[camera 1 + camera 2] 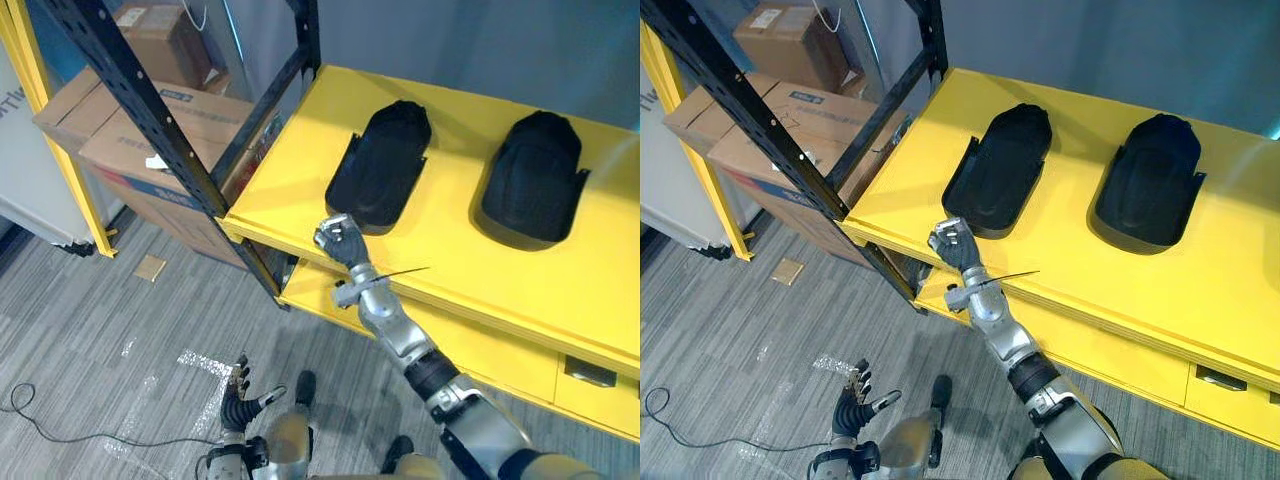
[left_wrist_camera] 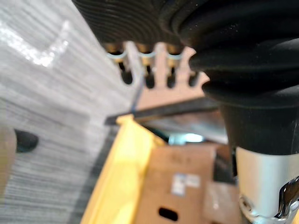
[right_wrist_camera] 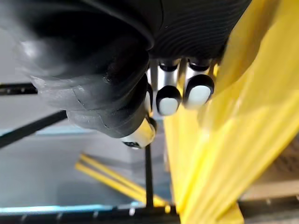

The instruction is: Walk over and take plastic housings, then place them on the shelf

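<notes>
Yellow shelf already carries 2: left housing, right housing. Right hand curled, empty, by shelf edge; left hand spread, empty, low over floor. Placing looks done.

a large cardboard box is set on the grey carpeted floor, and a smaller cardboard box is stacked on top of it. a white label is stuck on the large box. a yellow post is stood just beside the boxes, with a white panel behind it. a small scrap of cardboard is left flat on the floor near the post's foot. a shiny patch is seen on the carpet. a grey wall is seen at the back.
</notes>
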